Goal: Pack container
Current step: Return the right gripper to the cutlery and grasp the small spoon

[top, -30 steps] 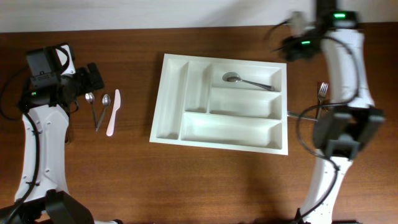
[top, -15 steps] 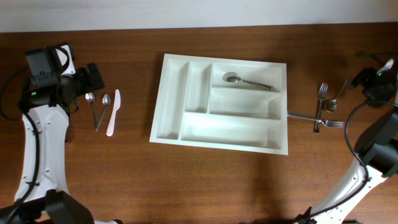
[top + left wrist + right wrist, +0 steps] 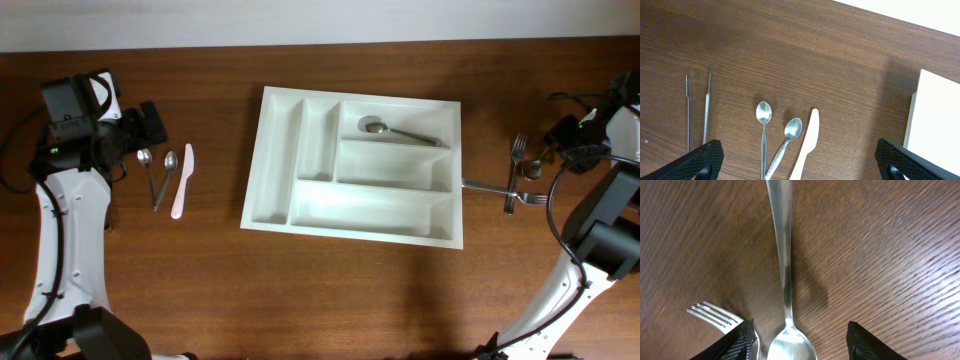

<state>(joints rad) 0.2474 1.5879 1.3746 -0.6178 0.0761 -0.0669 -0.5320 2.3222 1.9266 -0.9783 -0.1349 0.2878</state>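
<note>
Two grippers flank the container (image 3: 370,211), which lies flat and open side up in the middle of the tabletop, somewhat closer to the far edge than to the near one. Both grippers are well apart from it.

Left gripper (image 3: 800,160): near the left edge, level with the container's far half. Fingers spread wide, nothing between them, touching nothing. Beneath it on the wood lie tongs (image 3: 697,107), two spoons (image 3: 763,132) (image 3: 788,136) and a white knife (image 3: 809,132). The left end of the container shows at the right side of the left wrist view.

Right gripper (image 3: 802,342): near the right edge, past the container's right end. Fingers parted, one on either side of the bowl of a metal spoon (image 3: 785,275) that lies on the table. Whether they touch the spoon cannot be told; it is not clamped. Fork tines (image 3: 715,312) lie just beside the spoon bowl. The overhead view shows a second fork (image 3: 505,187) lying crosswise, its handle end touching or nearly touching the container's right wall.

Container orientation: long axis runs from the left edge toward the right edge, slightly skewed, the right end a little nearer the near edge. The two narrow compartments sit at its left end and run far to near; the three long compartments run left to right. One spoon (image 3: 398,131) lies in the far long compartment; the other compartments hold nothing.
</note>
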